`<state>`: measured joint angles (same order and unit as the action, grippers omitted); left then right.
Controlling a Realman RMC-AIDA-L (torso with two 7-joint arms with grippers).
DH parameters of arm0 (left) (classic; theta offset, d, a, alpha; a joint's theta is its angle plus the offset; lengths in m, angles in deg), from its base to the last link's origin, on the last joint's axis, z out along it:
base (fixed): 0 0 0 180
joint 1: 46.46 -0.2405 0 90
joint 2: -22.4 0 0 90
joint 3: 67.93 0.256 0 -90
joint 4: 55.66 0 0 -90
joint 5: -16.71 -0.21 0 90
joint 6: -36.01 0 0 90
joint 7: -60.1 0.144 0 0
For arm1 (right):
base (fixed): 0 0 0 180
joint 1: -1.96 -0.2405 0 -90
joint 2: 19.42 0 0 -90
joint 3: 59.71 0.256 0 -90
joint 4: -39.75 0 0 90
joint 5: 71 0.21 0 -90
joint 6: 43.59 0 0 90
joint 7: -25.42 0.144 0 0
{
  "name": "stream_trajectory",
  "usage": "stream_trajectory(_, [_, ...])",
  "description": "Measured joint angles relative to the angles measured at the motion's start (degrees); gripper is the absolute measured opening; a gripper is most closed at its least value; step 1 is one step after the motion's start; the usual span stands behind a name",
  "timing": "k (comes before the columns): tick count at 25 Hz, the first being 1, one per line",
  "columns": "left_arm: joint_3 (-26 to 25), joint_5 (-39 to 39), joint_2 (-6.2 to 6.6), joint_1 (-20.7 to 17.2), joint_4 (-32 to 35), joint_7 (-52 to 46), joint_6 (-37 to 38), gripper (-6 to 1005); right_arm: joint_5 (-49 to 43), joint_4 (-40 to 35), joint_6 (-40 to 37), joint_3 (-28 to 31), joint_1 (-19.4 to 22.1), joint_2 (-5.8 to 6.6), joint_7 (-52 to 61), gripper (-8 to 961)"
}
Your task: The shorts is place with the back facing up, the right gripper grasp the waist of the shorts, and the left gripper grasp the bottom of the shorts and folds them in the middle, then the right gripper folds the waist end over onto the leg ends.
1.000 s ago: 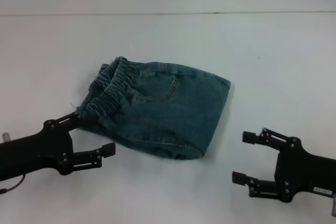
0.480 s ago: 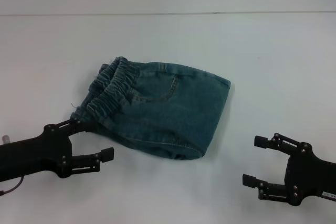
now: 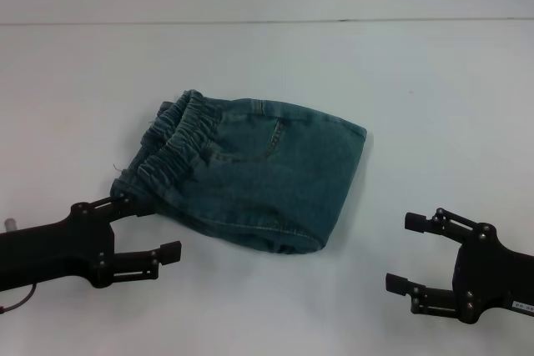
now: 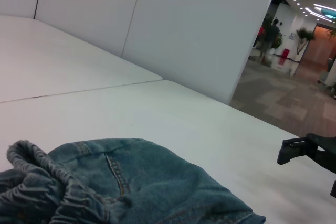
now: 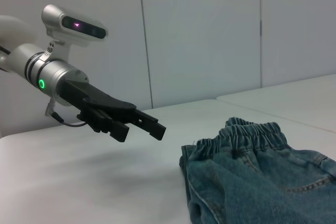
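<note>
1. One folded pair of shorts (image 3: 254, 168) is laid on the table (image 3: 434, 97).
2. Two claws are shown released: left claw (image 3: 148, 231) beside the waist (image 3: 173, 141), right claw (image 3: 409, 252) apart.
3. Leg ends are hidden.

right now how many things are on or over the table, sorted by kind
folded blue-green denim shorts: 1
black two-fingered metal grippers: 2, the left gripper open beside the ruffled waist, the right gripper open, apart from the shorts
total: 3
</note>
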<state>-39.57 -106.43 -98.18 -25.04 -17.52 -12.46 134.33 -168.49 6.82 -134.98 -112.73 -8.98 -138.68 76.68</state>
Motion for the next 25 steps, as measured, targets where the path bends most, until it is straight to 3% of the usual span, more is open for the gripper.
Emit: stream_trajectory(25, [1.84, -4.48, 0.46, 1.54, 0.80, -0.96, 4.08, 919, -4.49, -0.33, 0.46, 0.31, -2.92, 0.36, 2.78, 910])
